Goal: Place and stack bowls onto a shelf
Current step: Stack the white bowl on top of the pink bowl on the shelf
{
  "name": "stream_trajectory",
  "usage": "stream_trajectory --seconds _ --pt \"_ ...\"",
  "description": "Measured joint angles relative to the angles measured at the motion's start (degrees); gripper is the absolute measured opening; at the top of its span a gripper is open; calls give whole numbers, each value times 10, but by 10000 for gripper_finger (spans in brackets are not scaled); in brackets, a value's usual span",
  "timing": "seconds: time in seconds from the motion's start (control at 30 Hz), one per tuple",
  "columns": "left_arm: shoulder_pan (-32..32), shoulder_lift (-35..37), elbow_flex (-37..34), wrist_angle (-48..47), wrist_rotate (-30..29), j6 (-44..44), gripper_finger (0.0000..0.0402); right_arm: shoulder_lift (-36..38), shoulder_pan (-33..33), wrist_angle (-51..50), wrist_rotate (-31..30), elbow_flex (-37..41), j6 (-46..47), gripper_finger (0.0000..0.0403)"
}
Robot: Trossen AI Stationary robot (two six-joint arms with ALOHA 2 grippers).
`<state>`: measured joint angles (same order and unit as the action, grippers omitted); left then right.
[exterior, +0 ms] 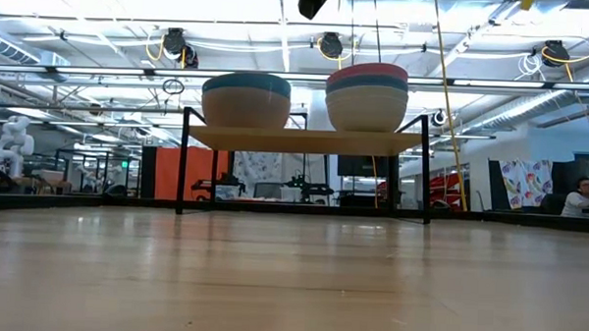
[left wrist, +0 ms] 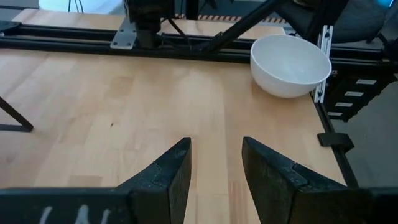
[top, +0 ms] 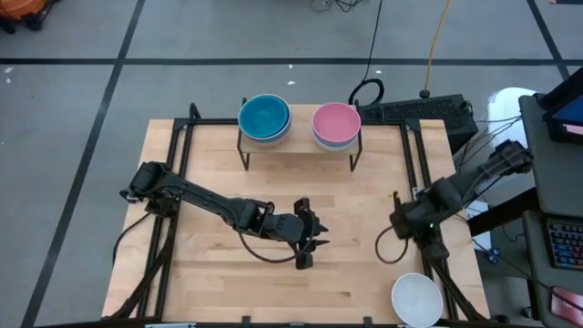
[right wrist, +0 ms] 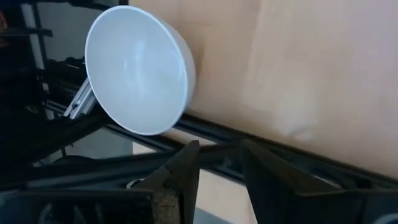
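1. Two stacks of bowls are sitting on the shelf (top: pixel 301 146) at the table's (top: pixel 228 282) twelve o'clock: a blue-topped stack (top: pixel 264 117) and a pink-topped stack (top: pixel 336 125).
2. One white bowl (top: pixel 417 299) is lying at five o'clock, near the edge.
3. The left gripper (top: pixel 314 244) is hovering mid-table, jaws spread, empty.
4. The right gripper (right wrist: pixel 217 165) is hanging at three o'clock, jaws apart, empty.

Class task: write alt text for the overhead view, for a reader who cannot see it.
Two bowl stacks, one blue-topped and one pink-topped, sit on a small shelf at the table's far edge. A white bowl rests at the near right corner, with the right claw above it and the left claw mid-table.
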<state>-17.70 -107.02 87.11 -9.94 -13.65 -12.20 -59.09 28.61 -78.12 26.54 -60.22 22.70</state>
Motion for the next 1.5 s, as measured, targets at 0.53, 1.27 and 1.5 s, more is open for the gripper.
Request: stream_trajectory --seconds 0.53,1.27,1.5 --pt "-5 0 0 -23 0 -3 147 -14 129 308 -29 138 174 110" --pt "-8 0 0 -28 1 -1 147 -143 212 342 -88 147 180 110" --pt "-16 0 0 -31 1 -1 147 -185 215 347 -87 147 185 101"
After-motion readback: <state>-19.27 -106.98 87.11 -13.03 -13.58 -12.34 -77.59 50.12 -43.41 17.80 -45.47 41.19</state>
